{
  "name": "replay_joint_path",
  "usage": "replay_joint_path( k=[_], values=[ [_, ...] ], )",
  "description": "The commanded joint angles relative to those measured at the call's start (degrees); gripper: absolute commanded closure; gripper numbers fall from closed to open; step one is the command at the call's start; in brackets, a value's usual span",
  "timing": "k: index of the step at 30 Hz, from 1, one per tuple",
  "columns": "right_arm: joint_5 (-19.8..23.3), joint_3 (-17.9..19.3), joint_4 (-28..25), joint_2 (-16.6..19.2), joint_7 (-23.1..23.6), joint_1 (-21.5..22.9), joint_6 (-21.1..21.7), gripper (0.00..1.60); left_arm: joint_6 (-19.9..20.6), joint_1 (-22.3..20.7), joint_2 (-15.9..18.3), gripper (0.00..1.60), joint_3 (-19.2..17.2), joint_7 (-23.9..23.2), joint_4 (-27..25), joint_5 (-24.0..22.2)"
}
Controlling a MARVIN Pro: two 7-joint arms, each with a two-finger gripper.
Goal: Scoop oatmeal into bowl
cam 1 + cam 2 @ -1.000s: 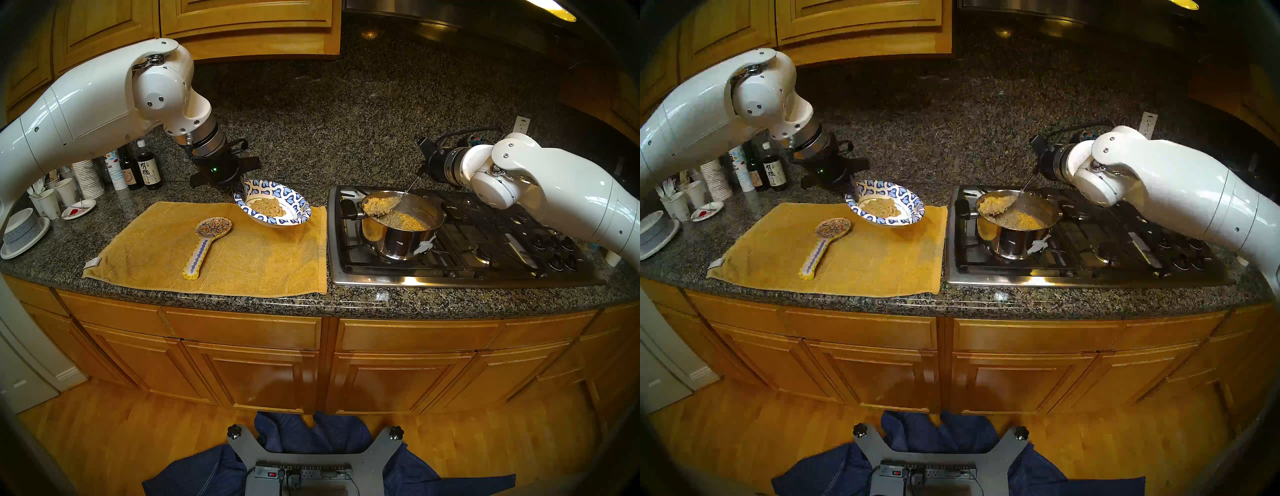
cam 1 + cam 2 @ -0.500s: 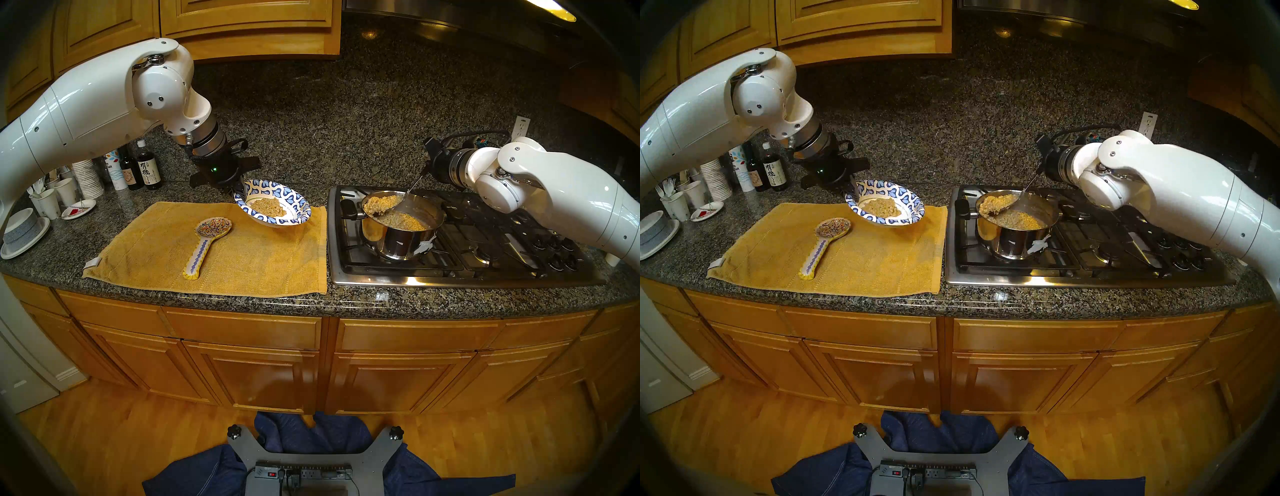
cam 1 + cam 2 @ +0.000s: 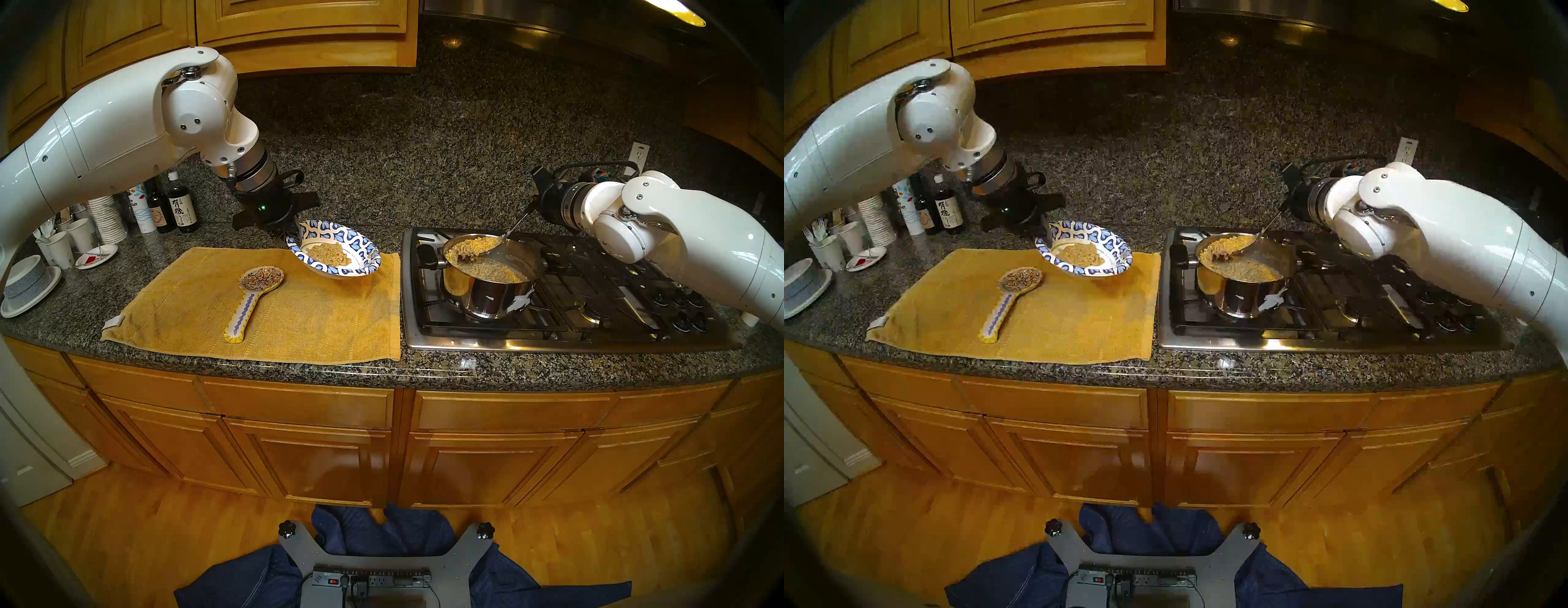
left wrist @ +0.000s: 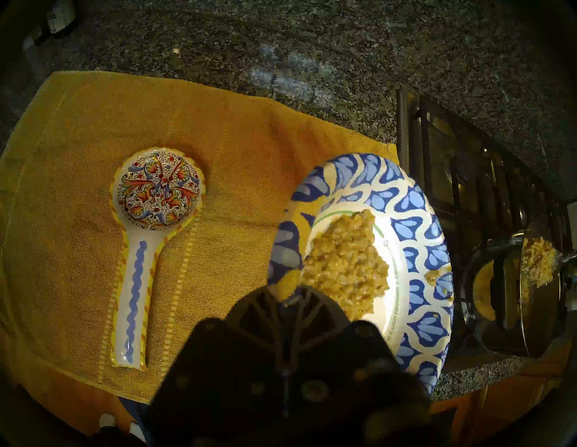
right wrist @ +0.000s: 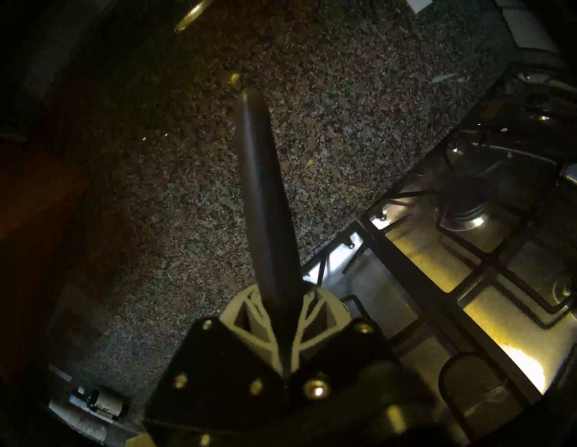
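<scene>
The oatmeal [image 3: 329, 253] is tan, lumpy and grainy; one sticky mound sits in the plain white centre of the bowl [image 3: 339, 237], a shallow round paper dish with a wide blue-and-white leaf rim. More oatmeal fills the shiny steel pot [image 3: 492, 293] on the black grates of the stove [image 3: 594, 335], and a heap of it rides on the metal spoon [image 3: 505, 235], whose head hangs over the pot's left side.

The left gripper [image 4: 288, 304] has its jaws pinched shut on the bowl's left rim, holding the bowl tilted and lifted over the far right corner of the woven yellow towel [image 3: 297, 322]. In the left wrist view the oatmeal mound lies just beyond the jaws, and a painted ceramic spoon rest [image 4: 146, 237], round-headed with a wavy blue stripe down its handle, lies flat on the towel well to their left. The left arm [image 3: 106, 127] reaches in from the side, its wrist angled steeply down.

The right gripper [image 5: 282, 312] has its jaws closed on the spoon's dark handle, which sticks straight out past them in front of the speckled granite back wall. The right arm [image 3: 700, 250] comes in low, its wrist nearly level, behind and right of the pot.
</scene>
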Motion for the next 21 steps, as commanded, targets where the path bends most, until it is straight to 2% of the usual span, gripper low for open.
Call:
replay_joint_path(
  k=[1,21],
  values=[
    [0.0,2.8,-0.9,1.7,2.5,2.3,-2.1,1.60,0.1,-2.9,0.1,1.60,-1.5,3.3,-0.1,0.1],
    [0.2,2.5,-3.4,3.9,4.8,2.0,-4.4,1.60,0.1,-2.9,0.1,1.60,-1.6,3.5,-0.1,0.1]
  ],
)
